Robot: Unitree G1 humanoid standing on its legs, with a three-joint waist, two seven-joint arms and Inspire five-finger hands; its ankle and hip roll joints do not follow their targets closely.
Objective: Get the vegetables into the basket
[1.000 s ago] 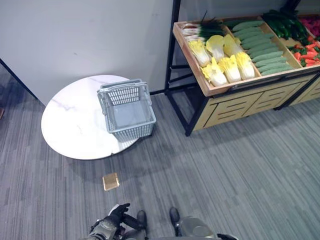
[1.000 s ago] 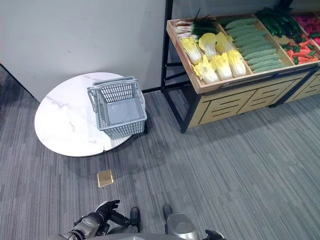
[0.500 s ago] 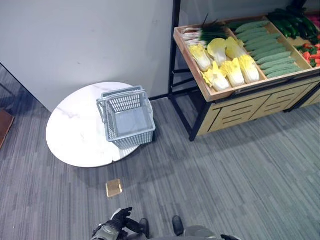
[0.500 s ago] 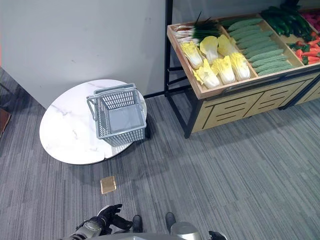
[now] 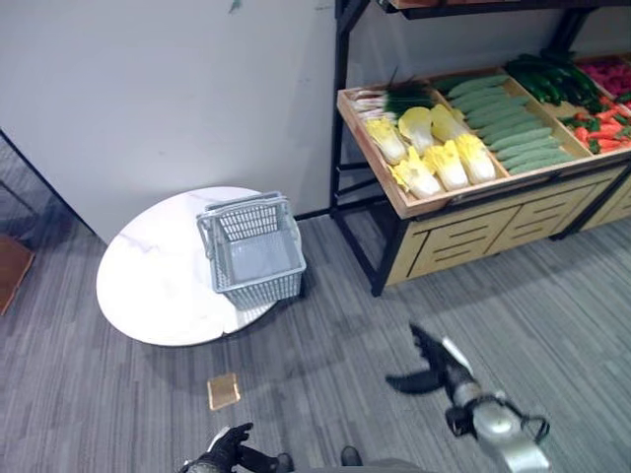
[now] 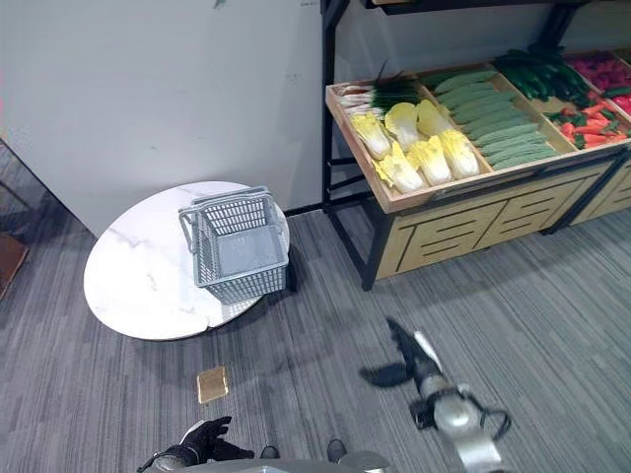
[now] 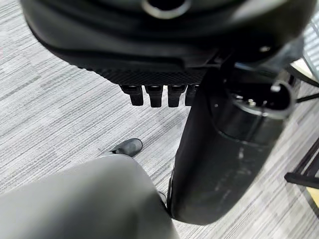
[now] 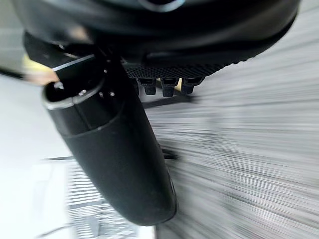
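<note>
An empty grey plastic basket [image 5: 251,251] stands on the near right part of a low round white table [image 5: 148,286]. The vegetables lie in a slanted wooden crate shelf [image 5: 463,192] at the right: yellow cabbages [image 5: 434,158], pale green cucumbers [image 5: 503,123], scallions [image 5: 394,99], dark green cucumbers [image 5: 552,74] and red carrots [image 5: 603,123]. My right hand [image 5: 434,360] hangs over the carpet before the shelf, open with the thumb spread, holding nothing; its thumb [image 8: 119,149] shows in the wrist view. My left hand [image 5: 225,453] stays low at the bottom edge, open and empty.
A small tan square [image 5: 223,391] lies on the grey carpet before the table. A black metal rack post [image 5: 340,118] stands between the table and the crate. A white wall runs behind. A brown object [image 5: 10,271] sits at the far left.
My right hand has come up into view over the carpet in front of the shelf. The camera has shifted, so the whole scene sits lower. The left hand stays low.
</note>
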